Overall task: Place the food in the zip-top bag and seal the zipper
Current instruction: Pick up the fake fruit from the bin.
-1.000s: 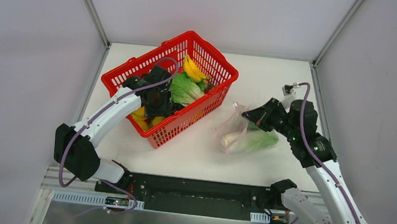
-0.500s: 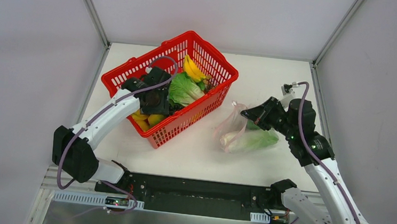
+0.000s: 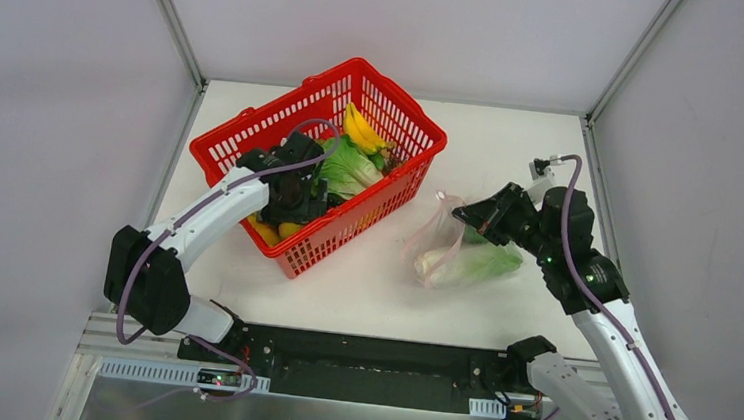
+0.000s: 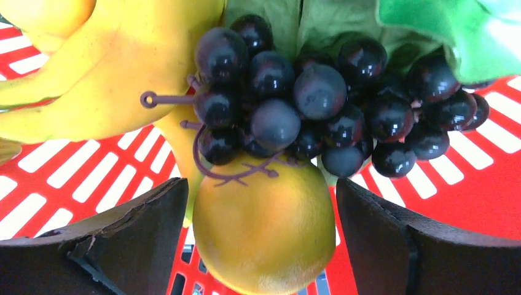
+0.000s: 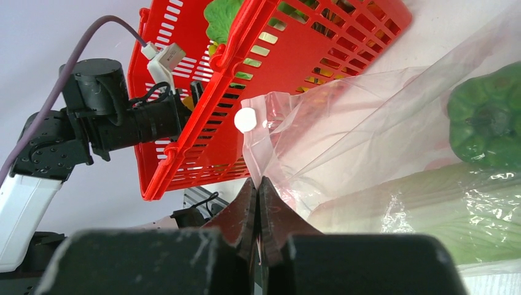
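— Fruit [image 4: 264,227], yellow-green: where was it?
— In the red basket [image 4: 80,184] under the grapes [image 4: 307,104], squarely between the left gripper's [image 4: 261,190] wide-open jaws. The right gripper [image 5: 258,184], well apart, pinched the zip-top bag's [image 5: 381,117] mouth edge.

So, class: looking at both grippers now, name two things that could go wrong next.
1. The open left gripper straddles the yellow fruit, but the grapes rest on it; closing may snag their stem or squeeze the round fruit out.
2. The right gripper pinches only a thin edge of the bag; the film could slip free and the mouth collapse over the cabbage inside.
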`<state>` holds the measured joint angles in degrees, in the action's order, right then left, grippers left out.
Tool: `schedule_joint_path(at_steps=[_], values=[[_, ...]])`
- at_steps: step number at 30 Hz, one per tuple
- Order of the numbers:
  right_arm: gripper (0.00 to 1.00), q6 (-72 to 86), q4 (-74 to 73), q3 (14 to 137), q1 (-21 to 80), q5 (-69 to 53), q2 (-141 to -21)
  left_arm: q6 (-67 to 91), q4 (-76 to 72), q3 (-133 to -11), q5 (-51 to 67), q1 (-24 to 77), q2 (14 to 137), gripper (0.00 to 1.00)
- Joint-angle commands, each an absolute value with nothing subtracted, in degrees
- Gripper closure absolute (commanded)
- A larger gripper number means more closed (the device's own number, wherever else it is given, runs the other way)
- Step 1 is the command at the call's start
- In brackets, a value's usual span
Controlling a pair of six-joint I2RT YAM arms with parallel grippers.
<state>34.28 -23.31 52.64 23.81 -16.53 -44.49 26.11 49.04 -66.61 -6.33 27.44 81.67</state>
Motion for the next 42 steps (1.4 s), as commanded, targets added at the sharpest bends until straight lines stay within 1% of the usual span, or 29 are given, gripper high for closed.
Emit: schedule_joint_path(at_steps=[1,3,4,6,8,10,12,14,17,25,33,38,39,42], values=[[0.99,33.6,-22.1,54.5,23.7,-16.3,-44.2,24.7,52.8,-66.8,-4.7,27.9,77.7,0.09],[0.99,33.8,-21.6,54.2,23.7,-16.4,-44.1,24.6,53.4,-66.3,-4.7,27.9,77.7,0.1],[0.99,33.9,-21.5,54.1,23.7,-16.5,-44.1,24.5,53.3,-65.9,-4.8,27.9,77.6,0.13],[0.99,34.1,-21.5,53.8,23.7,-16.6,-43.8,24.8,53.5,-65.4,-6.1,27.9,77.8,0.23],[0.99,34.2,-21.5,53.5,23.7,-16.4,-43.6,24.7,53.7,-65.5,-6.0,27.9,77.8,0.37],[0.99,34.1,-21.7,53.9,23.7,-16.5,-43.6,24.6,53.9,-65.9,-5.5,27.9,77.6,0.45],[0.99,33.4,-22.4,54.9,23.7,-16.4,-44.0,24.5,54.0,-66.4,-5.6,27.9,76.9,0.5],[0.99,33.1,-22.7,55.3,23.7,-15.9,-44.2,24.4,54.7,-67.1,-6.3,27.9,76.2,0.63],[0.99,33.4,-22.4,55.1,23.7,-16.3,-44.1,24.7,54.9,-68.3,-7.5,27.9,74.0,0.72],[0.99,33.7,-22.9,54.2,23.7,-15.1,-43.3,25.1,53.7,-71.8,-7.1,27.9,67.9,0.8],[0.99,34.1,-22.5,53.8,23.7,-16.0,-43.6,27.0,50.8,-72.0,-8.4,28.0,60.9,0.81],[0.99,33.9,-22.4,53.9,23.7,-16.2,-43.8,28.2,46.8,-72.7,-2.0,27.9,57.4,0.82],[0.99,34.0,-22.4,53.9,23.7,-16.3,-43.9,28.8,45.9,-72.9,-0.8,27.9,56.7,0.84],[0.99,33.9,-22.4,53.9,23.7,-16.3,-44.1,30.7,40.5,-72.5,6.3,28.0,54.4,0.86]])
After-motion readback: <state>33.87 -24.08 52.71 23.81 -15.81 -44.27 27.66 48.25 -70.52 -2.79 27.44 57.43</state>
